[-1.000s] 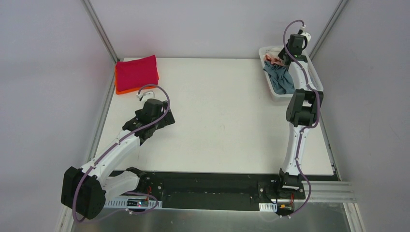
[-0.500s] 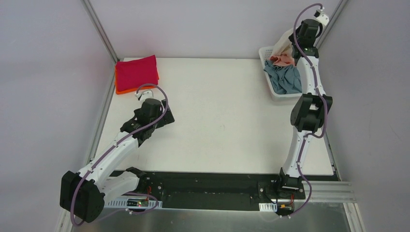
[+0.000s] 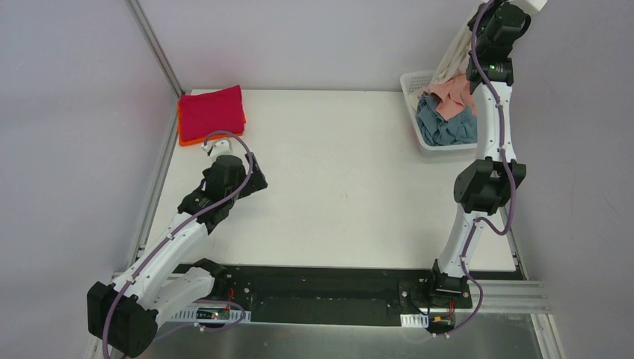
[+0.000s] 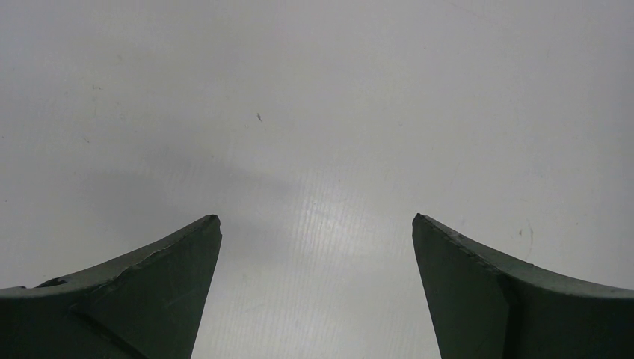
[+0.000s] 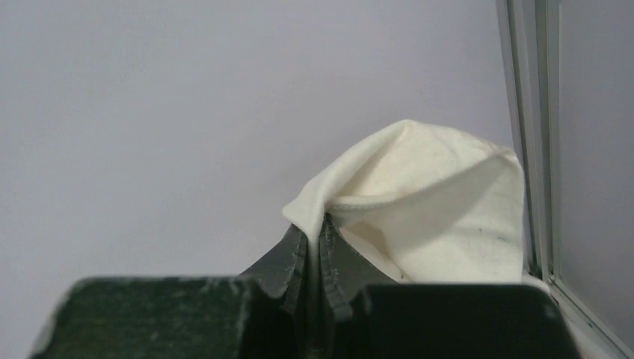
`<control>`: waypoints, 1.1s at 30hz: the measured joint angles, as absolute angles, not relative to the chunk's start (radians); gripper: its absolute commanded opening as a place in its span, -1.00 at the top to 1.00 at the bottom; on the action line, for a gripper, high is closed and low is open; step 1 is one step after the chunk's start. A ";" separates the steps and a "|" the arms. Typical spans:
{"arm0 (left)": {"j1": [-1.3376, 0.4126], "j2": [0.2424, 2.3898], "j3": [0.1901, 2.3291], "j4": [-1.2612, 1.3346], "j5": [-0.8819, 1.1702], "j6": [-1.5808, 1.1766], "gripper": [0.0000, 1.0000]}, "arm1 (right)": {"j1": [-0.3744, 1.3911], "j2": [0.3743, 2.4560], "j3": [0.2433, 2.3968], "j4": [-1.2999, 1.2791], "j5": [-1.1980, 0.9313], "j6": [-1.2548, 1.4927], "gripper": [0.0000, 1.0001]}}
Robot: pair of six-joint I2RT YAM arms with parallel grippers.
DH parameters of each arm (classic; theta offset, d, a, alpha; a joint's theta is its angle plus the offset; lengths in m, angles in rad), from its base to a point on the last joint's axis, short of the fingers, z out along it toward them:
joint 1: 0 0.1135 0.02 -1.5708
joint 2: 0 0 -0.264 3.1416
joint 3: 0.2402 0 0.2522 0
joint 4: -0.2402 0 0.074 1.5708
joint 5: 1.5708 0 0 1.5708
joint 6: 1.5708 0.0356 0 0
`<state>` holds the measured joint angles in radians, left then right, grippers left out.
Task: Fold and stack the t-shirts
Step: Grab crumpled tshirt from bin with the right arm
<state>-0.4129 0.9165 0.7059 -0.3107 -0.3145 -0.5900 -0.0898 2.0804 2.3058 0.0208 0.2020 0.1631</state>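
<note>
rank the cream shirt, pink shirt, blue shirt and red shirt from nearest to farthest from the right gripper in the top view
1. cream shirt: pinched in the right gripper, hanging above the basket
2. pink shirt: top of the basket pile, far right
3. blue shirt: basket's near half
4. red shirt: folded, far left corner

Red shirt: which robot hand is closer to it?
Left. The left gripper hovers close beside the red shirt; the right gripper is far across, holding the cream shirt above the basket.
</note>
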 measured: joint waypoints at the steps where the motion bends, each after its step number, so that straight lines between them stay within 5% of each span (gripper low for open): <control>1: -0.413 0.911 0.704 -0.310 -0.315 -0.590 -0.98 | -0.090 2.080 2.320 0.035 0.202 0.163 1.00; 33: -0.413 0.913 0.704 -0.311 -0.295 -0.592 -0.98 | -0.054 2.006 2.503 0.510 0.039 0.368 1.00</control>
<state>-0.4129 0.9127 0.7044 -0.3107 -0.2951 -0.5919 -0.0540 2.0064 2.5027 0.5098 0.0395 0.3676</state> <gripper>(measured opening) 0.990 0.070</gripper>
